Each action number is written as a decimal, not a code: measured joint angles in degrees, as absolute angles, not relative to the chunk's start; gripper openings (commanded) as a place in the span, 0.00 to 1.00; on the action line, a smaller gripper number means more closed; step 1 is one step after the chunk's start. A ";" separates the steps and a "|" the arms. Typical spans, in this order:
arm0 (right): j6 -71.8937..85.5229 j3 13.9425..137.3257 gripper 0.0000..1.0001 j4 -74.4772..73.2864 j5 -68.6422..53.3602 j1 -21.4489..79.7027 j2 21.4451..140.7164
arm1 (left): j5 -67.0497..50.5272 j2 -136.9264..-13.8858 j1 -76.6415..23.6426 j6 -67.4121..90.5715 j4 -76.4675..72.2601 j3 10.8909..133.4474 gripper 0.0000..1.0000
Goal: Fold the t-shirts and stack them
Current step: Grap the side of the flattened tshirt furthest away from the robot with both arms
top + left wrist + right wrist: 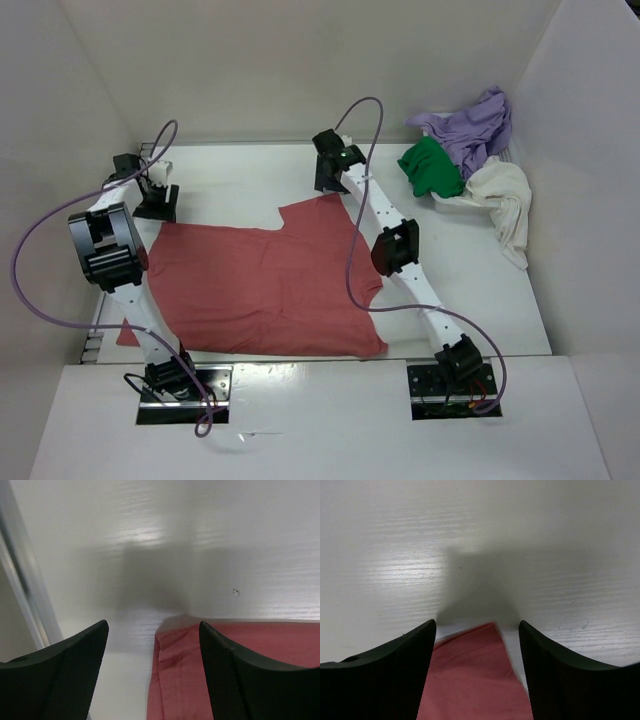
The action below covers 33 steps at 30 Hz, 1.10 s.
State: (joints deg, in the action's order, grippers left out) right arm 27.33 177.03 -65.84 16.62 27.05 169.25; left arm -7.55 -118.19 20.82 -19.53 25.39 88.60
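Note:
The salmon-red shirt [265,285] lies spread flat on the table between the arms. My left gripper [156,203] is open just above the shirt's far left corner [185,670], which lies between its fingers [235,680]. My right gripper [330,180] is open above the shirt's far right corner [470,680], which lies between its fingers [395,680]. The lavender-purple shirt [475,125], bright green shirt [432,168] and cream-white shirt [505,200] are piled in a heap at the far right.
The white mesh basket [452,201] holds the heap and is mostly hidden beneath it. White walls enclose the table at the back, left and right. A metal rail [20,580] runs along the table's left edge.

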 measured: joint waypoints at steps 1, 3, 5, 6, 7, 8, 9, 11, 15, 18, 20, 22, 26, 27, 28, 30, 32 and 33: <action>27.24 177.03 0.68 -65.89 16.58 27.16 169.25 | -7.31 -118.89 20.78 -19.53 25.39 88.49 0.80; 27.16 177.07 0.66 -66.06 16.47 27.18 169.25 | -7.16 -120.01 20.58 -19.40 25.61 88.33 0.74; 27.18 177.10 0.63 -66.22 16.25 27.18 169.25 | -7.07 -120.16 20.27 -19.59 25.56 88.36 0.69; 27.20 177.12 0.60 -66.30 16.16 27.14 169.25 | -7.07 -120.16 20.01 -19.70 25.50 88.36 0.63; 27.20 177.12 0.56 -66.48 16.05 27.14 169.25 | -6.96 -120.16 19.73 -19.81 25.58 88.36 0.60; 27.22 177.12 0.52 -66.70 16.05 27.14 169.27 | -6.94 -120.16 19.51 -20.16 25.61 88.36 0.57; 27.24 177.12 0.46 -66.87 16.05 27.11 169.25 | -6.90 -120.18 19.25 -20.58 25.67 88.36 0.53; 27.18 177.12 0.26 -67.18 16.05 27.07 169.25 | -6.92 -120.20 18.98 -20.64 25.93 88.36 0.34; 27.55 177.12 0.00 -67.37 15.44 26.96 169.25 | -7.42 -120.29 18.37 -20.93 26.52 88.33 0.08; 27.81 177.77 0.00 -68.27 14.68 26.96 169.34 | -7.62 -120.22 18.28 -21.30 26.39 88.01 0.01; 27.83 177.84 0.00 -69.12 14.15 26.96 169.34 | -7.49 -119.81 18.15 -22.15 26.00 87.42 0.00; 27.86 177.75 0.00 -69.45 13.82 26.96 169.18 | -7.05 -119.07 18.00 -22.85 25.45 86.46 0.00; 27.90 171.63 0.00 -70.83 13.32 27.51 165.34 | -5.23 -114.93 17.87 -26.17 25.23 81.69 0.00; 27.90 168.72 0.00 -71.09 13.32 27.94 163.48 | -4.78 -113.16 17.85 -27.11 25.28 80.14 0.00; 27.94 165.14 0.00 -71.29 13.47 28.49 161.29 | -4.49 -111.26 17.82 -28.40 25.36 78.81 0.00; 28.25 156.59 0.00 -71.96 14.39 30.44 155.46 | -4.14 -107.24 17.78 -30.20 25.26 76.53 0.00; 28.91 147.98 0.00 -71.85 16.01 33.34 149.21 | -3.84 -103.39 17.74 -32.23 24.62 74.39 0.00; 29.30 143.39 0.00 -71.75 16.91 35.24 145.69 | -3.68 -101.32 17.74 -33.32 24.14 72.93 0.00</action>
